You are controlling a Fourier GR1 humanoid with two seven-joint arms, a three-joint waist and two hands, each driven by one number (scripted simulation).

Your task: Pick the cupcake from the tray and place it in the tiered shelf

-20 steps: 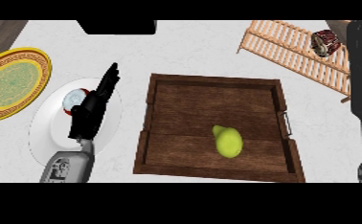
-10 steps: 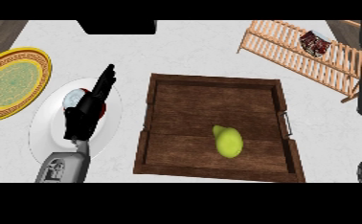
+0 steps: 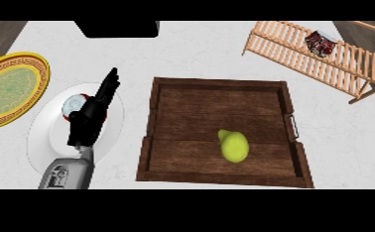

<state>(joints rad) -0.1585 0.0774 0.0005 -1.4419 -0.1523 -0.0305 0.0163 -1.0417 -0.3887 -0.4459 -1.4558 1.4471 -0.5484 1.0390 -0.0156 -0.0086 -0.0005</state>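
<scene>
I see the cupcake (image 3: 321,42) now lying on the tiered shelf (image 3: 293,47), the right robot hand gone from view since a second ago; the left robot hand (image 3: 91,114) rests with straight fingers beside the tray (image 3: 219,89); placement looks done.

Dark brown wooden tray (image 3: 219,92) holds a yellow-green pear (image 3: 233,145); beside the tray, a yellow-rimmed green patterned plate (image 3: 18,87).
</scene>
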